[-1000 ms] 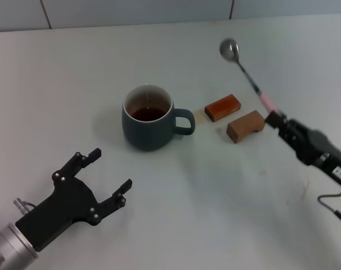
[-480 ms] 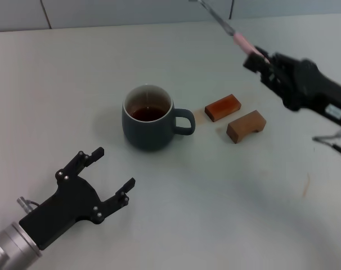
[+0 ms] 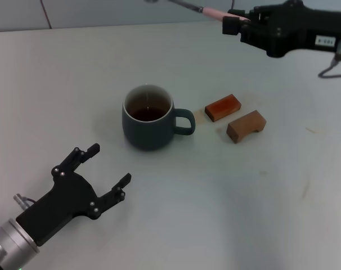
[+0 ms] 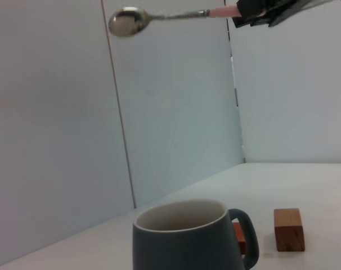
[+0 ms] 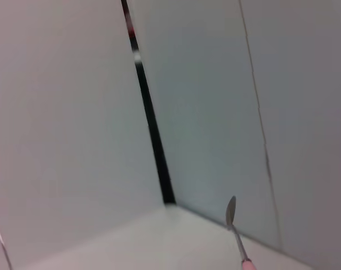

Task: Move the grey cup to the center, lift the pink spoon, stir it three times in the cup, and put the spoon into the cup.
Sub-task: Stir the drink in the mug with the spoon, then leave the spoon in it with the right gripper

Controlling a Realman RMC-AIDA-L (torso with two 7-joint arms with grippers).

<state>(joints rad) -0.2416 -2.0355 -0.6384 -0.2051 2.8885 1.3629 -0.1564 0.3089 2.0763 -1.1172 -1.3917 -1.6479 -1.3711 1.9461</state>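
The grey cup point(image 3: 148, 117) stands upright mid-table with brown liquid inside, its handle toward the right; it also shows in the left wrist view point(image 4: 187, 236). My right gripper point(image 3: 233, 23) is high at the back right, shut on the pink handle of the pink spoon point(image 3: 207, 10). The spoon sticks out leftward, high above the table, and its metal bowl is cut off by the head view's top edge. The bowl shows in the left wrist view point(image 4: 126, 21) and the right wrist view point(image 5: 231, 211). My left gripper point(image 3: 108, 166) is open and empty, low at the front left of the cup.
Two brown wooden blocks point(image 3: 222, 107) point(image 3: 246, 126) lie right of the cup's handle. A pale tiled wall point(image 3: 137, 11) runs along the back of the white table point(image 3: 215, 197).
My right arm has swung up and to the left with the spoon, which now lies nearly level near the top edge. The left gripper has barely shifted.
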